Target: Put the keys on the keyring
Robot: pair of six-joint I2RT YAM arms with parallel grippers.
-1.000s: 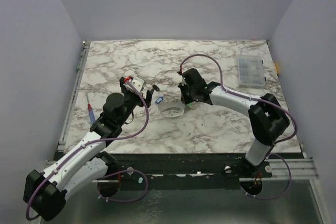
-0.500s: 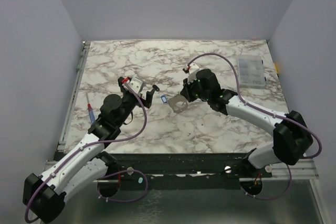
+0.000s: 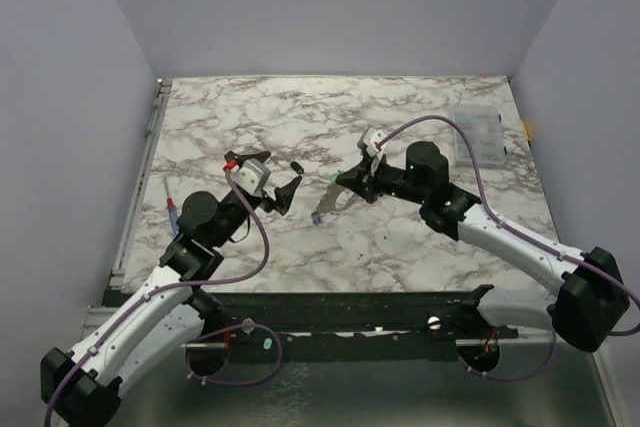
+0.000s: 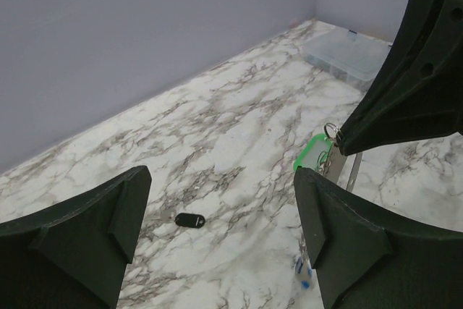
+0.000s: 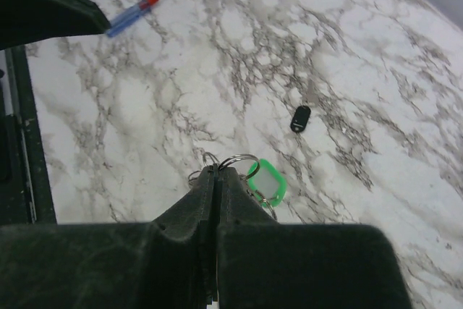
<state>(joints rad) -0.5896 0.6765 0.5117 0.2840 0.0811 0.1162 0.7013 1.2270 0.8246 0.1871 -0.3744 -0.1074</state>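
My right gripper (image 3: 350,185) is shut on the thin metal keyring (image 5: 240,158) and holds it above the marble table (image 3: 400,247). The ring's loops stick out past the closed fingertips (image 5: 206,179). A green-headed key (image 5: 266,182) hangs at the ring and also shows in the left wrist view (image 4: 312,153). A blue-headed key (image 3: 317,219) dangles lower on the chain, blurred in the left wrist view (image 4: 304,274). My left gripper (image 3: 283,192) is open and empty, just left of the ring, with its jaws wide apart (image 4: 221,189).
A small black cylinder (image 3: 297,165) lies on the table behind the grippers. A blue-and-red pen-like tool (image 3: 175,212) lies near the left edge. A clear compartment box (image 3: 479,137) stands at the far right.
My right gripper has lifted the keyring off the table, with the keys now dangling. My left arm has risen a little.
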